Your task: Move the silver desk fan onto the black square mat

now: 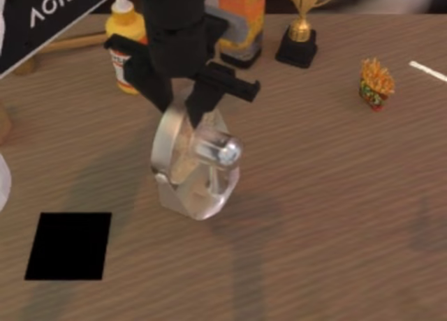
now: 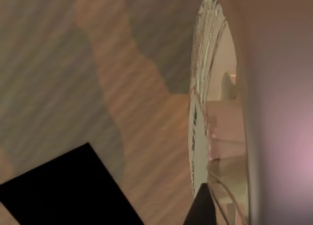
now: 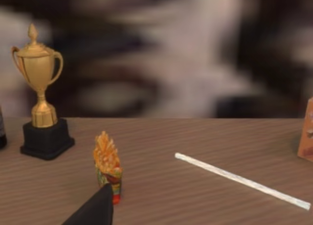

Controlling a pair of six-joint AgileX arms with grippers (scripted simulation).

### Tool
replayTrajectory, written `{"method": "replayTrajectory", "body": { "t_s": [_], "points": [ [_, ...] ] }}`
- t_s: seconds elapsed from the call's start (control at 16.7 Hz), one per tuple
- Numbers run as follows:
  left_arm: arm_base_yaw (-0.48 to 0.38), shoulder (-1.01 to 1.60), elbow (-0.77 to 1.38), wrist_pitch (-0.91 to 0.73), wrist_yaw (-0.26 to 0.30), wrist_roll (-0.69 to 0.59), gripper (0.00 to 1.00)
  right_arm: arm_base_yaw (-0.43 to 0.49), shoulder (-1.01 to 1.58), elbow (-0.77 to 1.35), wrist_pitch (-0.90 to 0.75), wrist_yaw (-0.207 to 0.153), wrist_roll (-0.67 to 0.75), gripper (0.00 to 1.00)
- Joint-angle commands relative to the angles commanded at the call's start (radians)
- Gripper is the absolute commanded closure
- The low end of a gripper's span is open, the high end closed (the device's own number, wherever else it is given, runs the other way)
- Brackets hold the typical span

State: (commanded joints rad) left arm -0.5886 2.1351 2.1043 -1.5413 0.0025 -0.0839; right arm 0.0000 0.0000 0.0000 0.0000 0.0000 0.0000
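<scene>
The silver desk fan [image 1: 198, 169] is at the middle of the table in the top view, its ring-shaped head [image 2: 206, 88] turned edge-on towards the left wrist camera. My left gripper [image 1: 183, 110] comes down from the back and is shut on the top of the ring, one dark finger [image 2: 200, 210] against the rim. Whether the fan's base touches the wood I cannot tell. The black square mat [image 1: 70, 245] lies flat at the front left, apart from the fan, and the black square mat [image 2: 63, 191] also shows in the left wrist view. My right arm is outside the top view.
Along the back edge stand a yellow bottle [image 1: 126, 35], an orange and grey box [image 1: 241, 21] and a gold trophy [image 1: 302, 21] on a small black block. A fries toy [image 1: 376, 84] and a white strip [image 1: 427, 70] lie at the right.
</scene>
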Motion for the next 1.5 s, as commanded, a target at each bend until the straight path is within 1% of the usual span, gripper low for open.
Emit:
{"method": "replayTrajectory", "body": {
  "t_s": [0.3, 0.42, 0.54, 0.72, 0.9, 1.02, 1.2, 1.32, 1.5],
  "points": [
    [-0.003, -0.007, -0.011, -0.001, -0.003, -0.010, 1.00, 0.000, 0.000, 0.000, 0.000, 0.000, 0.000, 0.00],
    [0.008, -0.028, -0.048, -0.015, -0.016, -0.062, 1.00, 0.000, 0.000, 0.000, 0.000, 0.000, 0.000, 0.00],
    [0.030, -0.067, -0.107, -0.029, -0.033, -0.157, 1.00, 0.000, 0.000, 0.000, 0.000, 0.000, 0.000, 0.00],
    [0.078, -0.158, -0.221, -0.037, -0.059, -0.374, 1.00, 0.000, 0.000, 0.000, 0.000, 0.000, 0.000, 0.00],
    [0.137, -0.276, -0.347, -0.021, -0.074, -0.656, 1.00, 0.000, 0.000, 0.000, 0.000, 0.000, 0.000, 0.00],
    [0.179, -0.357, -0.432, 0.002, -0.075, -0.864, 1.00, 0.000, 0.000, 0.000, 0.000, 0.000, 0.000, 0.00],
    [0.240, -0.469, -0.555, 0.047, -0.062, -1.174, 1.00, 0.000, 0.000, 0.000, 0.000, 0.000, 0.000, 0.00],
    [0.276, -0.529, -0.632, 0.078, -0.046, -1.360, 1.00, 0.000, 0.000, 0.000, 0.000, 0.000, 0.000, 0.00],
    [0.322, -0.595, -0.734, 0.121, -0.020, -1.567, 1.00, 0.000, 0.000, 0.000, 0.000, 0.000, 0.000, 0.00]
  ]
}}
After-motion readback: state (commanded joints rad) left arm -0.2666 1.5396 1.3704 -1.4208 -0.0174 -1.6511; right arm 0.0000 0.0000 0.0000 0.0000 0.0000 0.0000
